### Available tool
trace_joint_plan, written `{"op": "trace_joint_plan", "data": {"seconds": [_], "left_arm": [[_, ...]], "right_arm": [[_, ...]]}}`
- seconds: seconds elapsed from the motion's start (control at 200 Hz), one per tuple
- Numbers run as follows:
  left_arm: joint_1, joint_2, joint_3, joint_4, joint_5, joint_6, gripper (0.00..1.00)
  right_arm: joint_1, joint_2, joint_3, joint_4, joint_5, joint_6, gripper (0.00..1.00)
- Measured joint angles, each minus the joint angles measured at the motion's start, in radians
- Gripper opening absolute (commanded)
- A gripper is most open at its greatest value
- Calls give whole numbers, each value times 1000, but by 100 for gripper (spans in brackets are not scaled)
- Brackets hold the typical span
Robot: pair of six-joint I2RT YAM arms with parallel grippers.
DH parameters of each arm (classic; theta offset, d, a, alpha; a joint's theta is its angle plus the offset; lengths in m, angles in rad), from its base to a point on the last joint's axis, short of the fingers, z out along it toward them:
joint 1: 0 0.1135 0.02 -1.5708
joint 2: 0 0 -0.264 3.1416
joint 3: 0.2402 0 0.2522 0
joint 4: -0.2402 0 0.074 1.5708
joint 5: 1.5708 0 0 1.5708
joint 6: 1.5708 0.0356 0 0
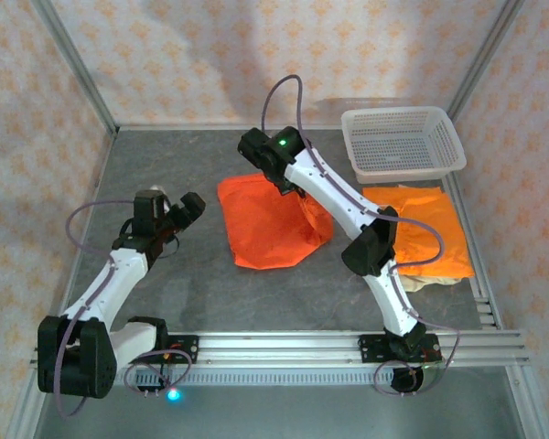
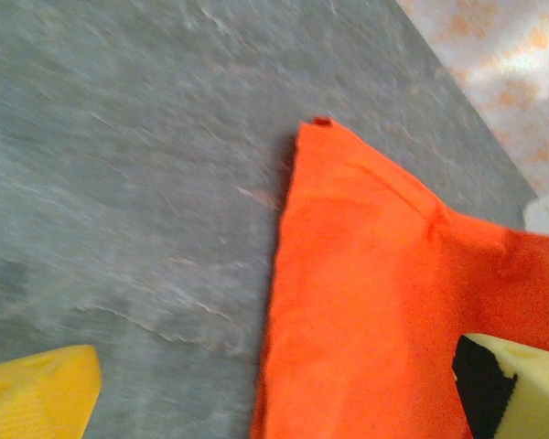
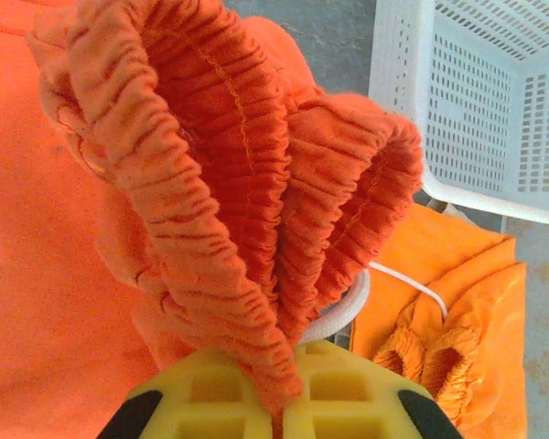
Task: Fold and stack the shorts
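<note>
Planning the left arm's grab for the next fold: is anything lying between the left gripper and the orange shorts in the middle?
Nothing visible does. The open left gripper hovers at the orange shorts' left edge, over grey tabletop.

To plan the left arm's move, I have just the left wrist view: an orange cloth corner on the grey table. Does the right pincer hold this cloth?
Observer: Yes. The right pincer is shut on the gathered elastic waistband of the orange shorts.
Operator: Where are the other shorts?
Observer: A second orange pair lies flat further right, on the near side of the white basket.
Operator: And the beige pair?
Observer: The beige shorts lie under that second orange pair; an edge peeks out at its near side.
</note>
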State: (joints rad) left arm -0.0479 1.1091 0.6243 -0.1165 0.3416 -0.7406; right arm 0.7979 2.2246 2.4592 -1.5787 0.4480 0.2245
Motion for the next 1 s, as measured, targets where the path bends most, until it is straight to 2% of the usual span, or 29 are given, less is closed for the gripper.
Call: {"op": "trace_joint_plan", "data": {"seconds": [0.05, 0.125, 0.21, 0.295, 0.38, 0.545, 0.595, 0.781, 1.001], "left_arm": [[-25, 23, 2, 15, 23, -4, 89], [-58, 72, 12, 30, 65, -20, 59], [-76, 129, 32, 44, 100, -31, 38], [-90, 179, 47, 62, 120, -48, 24], [-108, 226, 61, 79, 135, -46, 14], [-154, 336, 84, 109, 149, -55, 6], [-167, 375, 89, 121, 149, -60, 0], [-217, 502, 103, 144, 126, -63, 0], [-257, 550, 115, 152, 64, -44, 0]], "right_arm": [[0, 1, 0, 1, 0, 0, 0], [0, 2, 0, 1, 4, -5, 0], [0, 2, 0, 1, 6, -10, 0], [0, 2, 0, 1, 8, -12, 0], [0, 2, 0, 1, 8, -15, 0], [0, 2, 0, 1, 8, -16, 0], [0, 2, 0, 1, 8, -17, 0], [0, 2, 0, 0, 11, -19, 0], [0, 2, 37, 0, -5, -14, 1]]}}
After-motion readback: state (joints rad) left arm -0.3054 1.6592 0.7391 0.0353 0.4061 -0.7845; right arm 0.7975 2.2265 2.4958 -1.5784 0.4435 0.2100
